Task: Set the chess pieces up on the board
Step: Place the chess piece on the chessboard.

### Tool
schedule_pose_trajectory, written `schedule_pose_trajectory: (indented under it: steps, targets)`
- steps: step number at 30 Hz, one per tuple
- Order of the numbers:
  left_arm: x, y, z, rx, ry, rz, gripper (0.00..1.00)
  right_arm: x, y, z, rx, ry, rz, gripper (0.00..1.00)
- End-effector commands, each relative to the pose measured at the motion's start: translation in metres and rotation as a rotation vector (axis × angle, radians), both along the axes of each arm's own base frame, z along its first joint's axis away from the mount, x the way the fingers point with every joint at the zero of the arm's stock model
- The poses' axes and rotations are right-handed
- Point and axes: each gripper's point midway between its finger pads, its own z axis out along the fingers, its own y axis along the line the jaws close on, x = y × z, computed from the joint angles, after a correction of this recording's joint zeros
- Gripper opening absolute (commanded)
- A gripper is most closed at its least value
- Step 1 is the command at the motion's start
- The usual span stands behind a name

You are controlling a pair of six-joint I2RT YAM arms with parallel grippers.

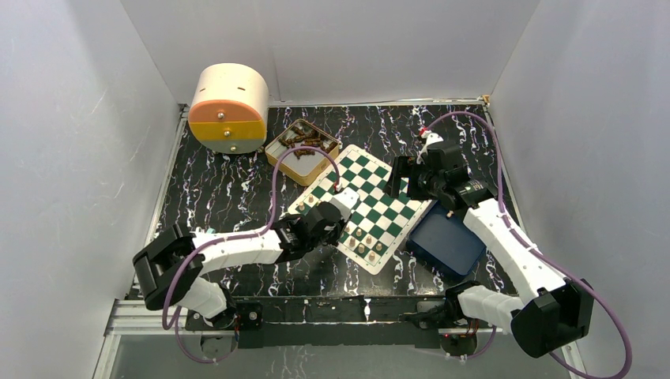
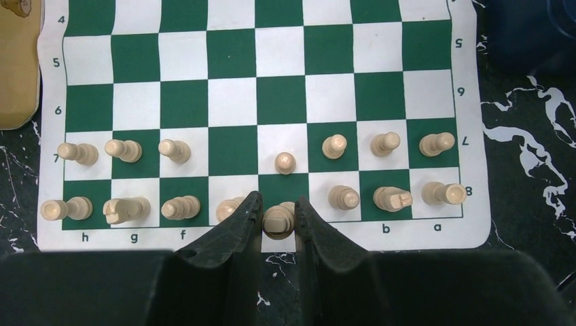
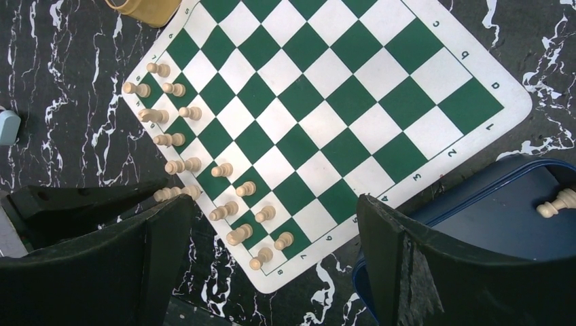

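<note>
The board [image 1: 371, 201] lies turned at an angle in the middle of the black marbled table [image 1: 221, 189], and its right side lies next to the dark blue tray [image 1: 446, 241]. The light chess pieces [image 2: 339, 170] stand only in the two rows at the near edge of the board, the rows marked 7 and 8. The row marked 7 has seven pieces. In the left wrist view the left gripper [image 2: 277, 202] is low over the near border of the board. Its jaws are narrow and they hold a single piece [image 2: 278, 221] between them, upright, on the edge of row 8 between its neighbours. One neighbour on the left is partly hidden behind a finger [image 2: 238, 227]. The right gripper [image 3: 272, 204] hangs high above the right side of the board, near the tray, and its jaws stand wide apart with nothing between them. In the right wrist view one loose light piece [image 3: 558, 202] lies on its side in the tray. Behind the board there is a tan box [image 1: 303, 150] with dark pieces inside, and further back a round cream and orange container [image 1: 229, 106].
</note>
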Motion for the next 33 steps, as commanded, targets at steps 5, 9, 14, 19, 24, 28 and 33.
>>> schedule_pose_trajectory:
  steps: [5,9,14,19,24,28,33]
  targets:
    - [0.007,-0.001,-0.006,0.01,-0.038,0.019,0.12,0.006,-0.005,0.03,0.0,-0.091,-0.01,0.99]
    - [0.007,-0.002,-0.005,-0.012,-0.043,0.023,0.13,0.008,-0.005,0.033,0.002,-0.105,-0.007,0.99]
    - [0.009,-0.002,-0.009,0.003,-0.045,0.028,0.13,0.008,-0.005,0.037,-0.001,-0.115,-0.002,0.99]
    - [0.011,-0.006,-0.01,0.0,-0.049,0.025,0.13,0.008,-0.007,0.04,-0.01,-0.129,0.003,0.99]
    - [0.01,-0.008,-0.015,-0.004,-0.038,0.025,0.13,0.007,-0.008,0.041,-0.012,-0.131,0.003,0.99]
    - [0.01,-0.006,-0.016,-0.002,-0.041,0.028,0.13,0.005,-0.008,0.041,-0.01,-0.134,0.002,0.99]
    - [0.01,-0.006,-0.019,0.004,-0.04,0.027,0.13,0.005,-0.009,0.04,-0.012,-0.136,0.001,0.99]
